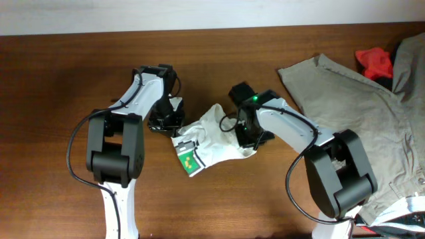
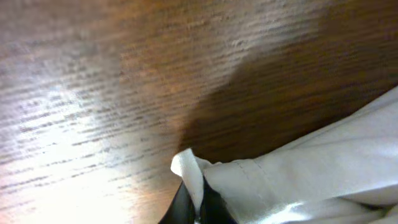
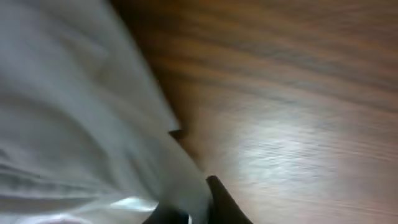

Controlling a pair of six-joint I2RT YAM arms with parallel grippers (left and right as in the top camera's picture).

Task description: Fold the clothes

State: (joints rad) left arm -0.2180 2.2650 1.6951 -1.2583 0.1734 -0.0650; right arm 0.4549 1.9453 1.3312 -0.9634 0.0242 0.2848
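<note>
Left end effector (image 2: 196, 210): the dark fingers are pinched together on a hemmed corner of the white garment (image 1: 216, 136). A small flap of fabric pokes up past the tips.
Right end effector (image 3: 189, 211): its wrist view is blurred, but dark fingers show on either side of a sheet of the white fabric, opening to let it go.
White garment: thin, wrinkly cloth bunched into a small heap on the bench (image 1: 66, 79). It lies between the two end effectors, gripped at its left edge, with the right grip opening.
Tag (image 1: 188, 158): a small pale rectangle with a green mark at the near edge of the heap, seen only from overhead.
Hem: a stitched line beside the left grip, visible only in the left wrist view.
Bench: dark brown wood grain, glossy, with glare patches in both wrist views.
Khaki-grey garment (image 1: 352, 99): larger and matte, spread out in soft creases on the right, apart from the white heap.
Red cloth (image 1: 374, 61): a small crumpled lump at the khaki garment's far edge.
</note>
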